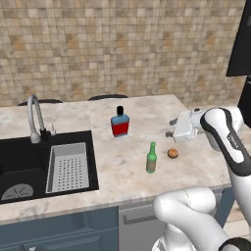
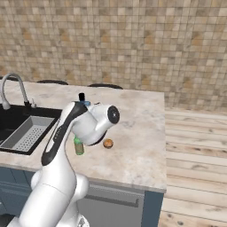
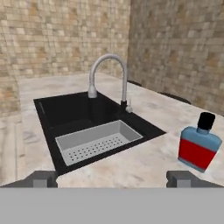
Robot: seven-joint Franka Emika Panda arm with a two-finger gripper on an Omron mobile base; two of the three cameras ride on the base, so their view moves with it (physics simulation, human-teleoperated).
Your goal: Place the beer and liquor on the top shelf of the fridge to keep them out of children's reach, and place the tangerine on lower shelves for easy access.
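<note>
End effector [image 3: 112,178] spread, empty, above tabletop [image 1: 132,166]. Grey strainer basket [image 1: 68,166] sits in black sink [image 1: 14,162]. Liquor [image 1: 119,122], beer [image 1: 151,158], tangerine [image 1: 172,153] on tabletop.

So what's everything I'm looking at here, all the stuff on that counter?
liquor: one, blue and red, black cap, standing mid-counter.
beer: one, green, standing near the counter's front.
tangerine: one, orange, beside the beer.
sink: one, black, set in the counter.
strainer basket: one, grey, inside the sink.
faucet: one, silver, behind the sink.
counter: one, pale marble.
gripper: one, dark fingertips apart, holding nothing.
</note>
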